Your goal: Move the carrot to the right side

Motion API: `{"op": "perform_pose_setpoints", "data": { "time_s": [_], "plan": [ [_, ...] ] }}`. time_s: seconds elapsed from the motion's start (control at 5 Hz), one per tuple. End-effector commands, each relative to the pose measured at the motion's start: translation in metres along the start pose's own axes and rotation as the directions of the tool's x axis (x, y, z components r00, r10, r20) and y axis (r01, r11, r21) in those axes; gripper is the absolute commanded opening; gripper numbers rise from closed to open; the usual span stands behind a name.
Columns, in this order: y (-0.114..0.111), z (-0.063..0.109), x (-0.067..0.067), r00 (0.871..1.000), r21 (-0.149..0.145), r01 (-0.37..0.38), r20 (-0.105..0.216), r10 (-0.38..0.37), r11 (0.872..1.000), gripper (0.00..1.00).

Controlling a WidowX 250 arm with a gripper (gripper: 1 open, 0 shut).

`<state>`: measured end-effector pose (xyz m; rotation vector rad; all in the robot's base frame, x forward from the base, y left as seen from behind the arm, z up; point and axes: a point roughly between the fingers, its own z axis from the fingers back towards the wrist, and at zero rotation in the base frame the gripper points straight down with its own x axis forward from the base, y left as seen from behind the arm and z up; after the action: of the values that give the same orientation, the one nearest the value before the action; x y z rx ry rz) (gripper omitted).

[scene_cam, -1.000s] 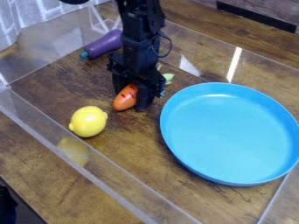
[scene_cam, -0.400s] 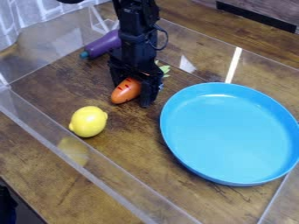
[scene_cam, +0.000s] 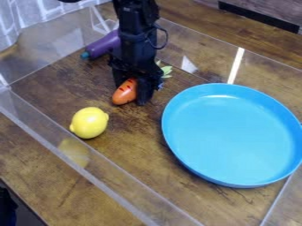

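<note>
Carrot (scene_cam: 124,92) in the grip of the black gripper (scene_cam: 132,86), low over the brown tabletop (scene_cam: 124,146).
Reaching down from the top of the view, pressing together on the carrot and partly hiding its orange body, leaving one end showing; keeping well left of the blue round dish (scene_cam: 231,134) in the view, hovering near the yellow lemon (scene_cam: 88,123), and passing just beside the purple eggplant (scene_cam: 102,46), farther back.
</note>
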<state>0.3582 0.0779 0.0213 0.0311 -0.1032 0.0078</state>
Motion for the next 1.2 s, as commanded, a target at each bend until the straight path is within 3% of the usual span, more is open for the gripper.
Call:
{"op": "perform_pose_setpoints", "data": {
  "time_s": [0.0, 0.2, 0.4, 0.6, 1.0],
  "plan": [
    [0.001, 0.032, 0.006, 0.998, 0.023, 0.007, 0.063, -0.008, 1.000, 0.00],
    [-0.001, 0.050, 0.007, 0.996, 0.034, 0.013, 0.087, -0.016, 0.999, 0.00],
    [-0.006, 0.092, 0.011, 0.986, 0.045, 0.008, 0.166, -0.015, 0.999, 0.00],
    [-0.020, 0.127, 0.011, 0.975, 0.059, 0.022, 0.218, -0.034, 0.998, 0.00],
    [-0.040, 0.116, 0.012, 0.974, 0.054, 0.084, 0.206, -0.093, 0.995, 0.00]
  ]
}}
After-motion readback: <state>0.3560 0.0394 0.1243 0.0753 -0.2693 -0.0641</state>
